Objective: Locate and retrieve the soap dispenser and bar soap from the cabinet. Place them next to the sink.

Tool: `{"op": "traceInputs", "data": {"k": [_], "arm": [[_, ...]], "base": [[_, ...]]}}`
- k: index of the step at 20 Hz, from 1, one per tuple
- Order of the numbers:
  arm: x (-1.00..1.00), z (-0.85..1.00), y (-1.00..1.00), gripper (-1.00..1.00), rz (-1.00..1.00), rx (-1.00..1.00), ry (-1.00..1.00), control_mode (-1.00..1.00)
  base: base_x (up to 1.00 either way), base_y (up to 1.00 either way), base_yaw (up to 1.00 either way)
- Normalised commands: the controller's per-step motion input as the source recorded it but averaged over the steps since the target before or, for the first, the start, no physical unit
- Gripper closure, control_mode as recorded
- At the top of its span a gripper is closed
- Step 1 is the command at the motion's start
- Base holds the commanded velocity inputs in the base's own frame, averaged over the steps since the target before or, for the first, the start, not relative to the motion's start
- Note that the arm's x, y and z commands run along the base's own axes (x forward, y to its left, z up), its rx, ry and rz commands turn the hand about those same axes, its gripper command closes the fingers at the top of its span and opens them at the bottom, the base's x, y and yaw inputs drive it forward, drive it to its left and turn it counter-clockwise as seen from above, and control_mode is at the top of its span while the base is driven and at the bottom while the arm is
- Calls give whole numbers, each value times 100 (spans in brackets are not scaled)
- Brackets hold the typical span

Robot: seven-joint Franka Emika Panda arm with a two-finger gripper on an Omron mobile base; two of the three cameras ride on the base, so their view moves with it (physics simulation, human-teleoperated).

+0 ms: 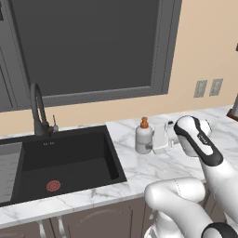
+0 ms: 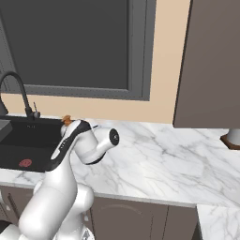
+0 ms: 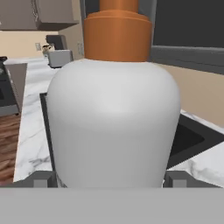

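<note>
Window: a big dark window with a grey frame is on the wall behind the sink.

Counter: a white marble counter runs along the wall – brown cupboard doors sit under it.

Cabinet: a dark brown wall cabinet hangs at the right in the right base view, with its door closed.

Sink: the black sink is set in the counter at the left. It has a red ring round the drain.

Faucet: a tall black curved faucet stands at the back edge of the sink.

Robot arm: the white arm reaches left, low over the counter, toward the bottle.

Soap bottle: the soap dispenser is white with an orange pump top. It is upright, just beside the right edge of the sink.

Gripper: the gripper is at the bottle's right side. In the hand view the bottle sits right between the two finger tips, one on each side – it looks held, but I cannot tell if the fingers press on it.

Wall plugs: two grey outlets are on the tan wall, right of the window.
</note>
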Motion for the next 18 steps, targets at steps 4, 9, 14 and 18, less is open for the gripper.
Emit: {"op": "traceInputs", "data": {"k": [4,9,14,18], "arm": [[25,-32,7,100,1,4,0,-100],[27,-25,5,100,2,1,-1,-100],[35,-18,0,100,0,0,-4,-100],[36,-19,0,100,0,0,-2,-100]], "base": [[0,0,0],[0,0,0],[0,0,0],[0,0,0]]}}
